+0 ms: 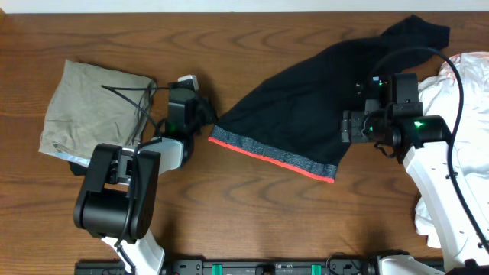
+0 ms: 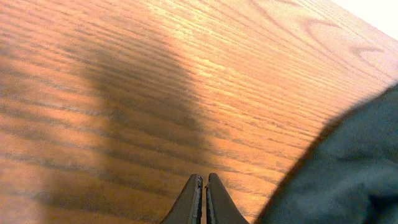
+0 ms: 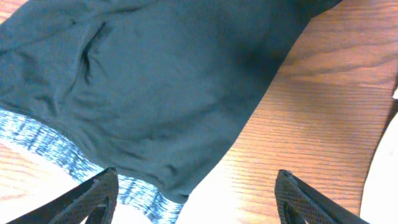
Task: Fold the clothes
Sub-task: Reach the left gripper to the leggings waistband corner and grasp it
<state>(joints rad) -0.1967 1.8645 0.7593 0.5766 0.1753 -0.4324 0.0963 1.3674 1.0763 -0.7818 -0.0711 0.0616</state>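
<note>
Black garment (image 1: 294, 107), hem banded grey and orange, spread on the wooden table (image 1: 252, 221) between the two arms. Left gripper (image 2: 204, 178) clenched on nothing visible, the garment's corner just beside it. Right gripper (image 3: 196, 172) spread wide over the garment's opposite edge.

garment (image 1: 306, 107) black, band (image 1: 267, 153) heathered grey, red-edged | folded cloth (image 1: 84, 99) khaki | pile (image 1: 474, 84) white | table (image 1: 229, 221) brown wood-grain
</note>
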